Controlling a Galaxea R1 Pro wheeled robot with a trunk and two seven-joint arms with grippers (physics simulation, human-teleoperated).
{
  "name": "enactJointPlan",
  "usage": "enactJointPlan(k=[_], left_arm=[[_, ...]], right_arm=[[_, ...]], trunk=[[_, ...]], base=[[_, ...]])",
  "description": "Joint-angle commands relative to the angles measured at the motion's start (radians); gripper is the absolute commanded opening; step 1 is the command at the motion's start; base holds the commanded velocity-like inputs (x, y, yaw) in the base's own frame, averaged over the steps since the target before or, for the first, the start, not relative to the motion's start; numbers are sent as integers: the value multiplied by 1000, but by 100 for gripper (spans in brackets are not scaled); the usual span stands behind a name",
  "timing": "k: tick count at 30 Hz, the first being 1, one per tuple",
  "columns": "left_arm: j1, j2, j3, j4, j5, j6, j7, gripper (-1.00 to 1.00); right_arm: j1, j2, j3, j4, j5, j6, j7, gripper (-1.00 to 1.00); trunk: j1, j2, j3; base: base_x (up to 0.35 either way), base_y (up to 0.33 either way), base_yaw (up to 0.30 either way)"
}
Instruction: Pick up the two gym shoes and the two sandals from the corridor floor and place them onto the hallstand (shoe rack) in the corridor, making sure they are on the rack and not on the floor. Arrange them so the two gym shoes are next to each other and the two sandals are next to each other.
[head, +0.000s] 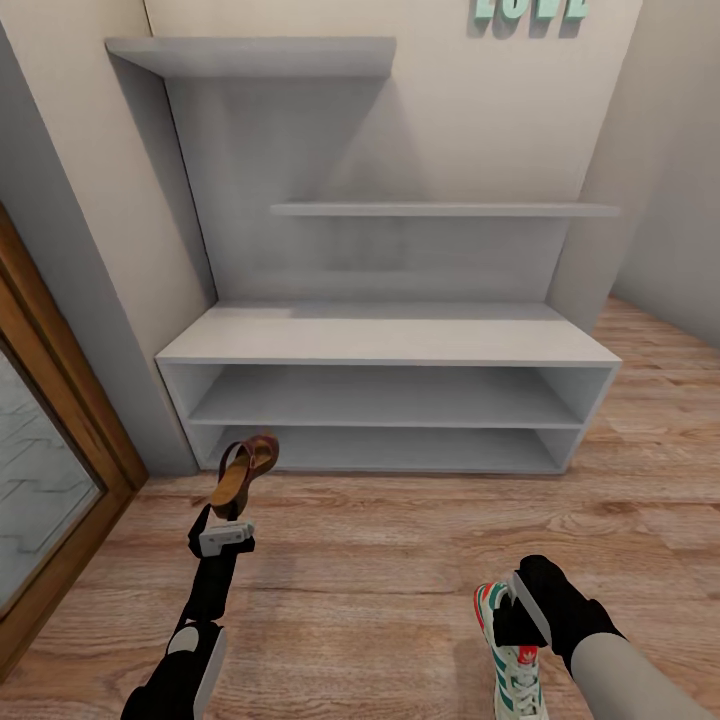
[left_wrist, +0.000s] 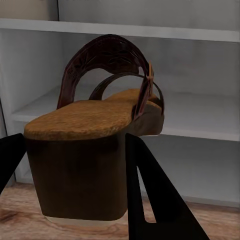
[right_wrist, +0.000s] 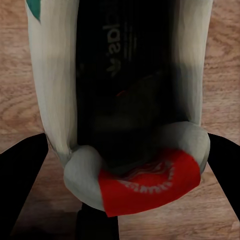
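Observation:
My left gripper (head: 226, 517) is shut on the heel of a brown sandal (head: 246, 470), held tilted above the corridor floor (head: 400, 560) in front of the hallstand's (head: 380, 340) left end. In the left wrist view the sandal (left_wrist: 95, 125) sits between the black fingers (left_wrist: 152, 195), its strap toward the low shelves (left_wrist: 200, 117). My right gripper (head: 518, 612) is shut on a white gym shoe (head: 518, 675) with teal and red trim, low at the front right. The right wrist view looks down on that gym shoe (right_wrist: 125, 100) and its red heel tab over the planks.
The hallstand's broad top, two low shelves and stepped wall shelves (head: 440, 210) carry nothing. A wood-framed glass door (head: 60, 440) runs along the left. Teal letters (head: 530, 10) hang on the wall above. Open floor lies between me and the rack.

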Motion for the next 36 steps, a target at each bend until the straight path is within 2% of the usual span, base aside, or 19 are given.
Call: enactJointPlan(k=[1, 18, 28, 36], left_arm=[[0, 0, 0, 0, 0, 0, 0, -100], [0, 0, 0, 0, 0, -1, 0, -100], [0, 0, -1, 0, 0, 0, 0, -100], [0, 0, 0, 0, 0, -1, 0, -100]], right_arm=[[0, 0, 0, 0, 0, 0, 0, -100], [0, 0, 0, 0, 0, -1, 0, -100], [0, 0, 0, 0, 0, -2, 0, -100], [0, 0, 0, 0, 0, -2, 0, -100]], trunk=[[0, 0, 0], [0, 0, 0], [-8, 9, 38], [-8, 9, 38]], base=[[0, 0, 0], [0, 0, 0], [0, 0, 0], [0, 0, 0]])
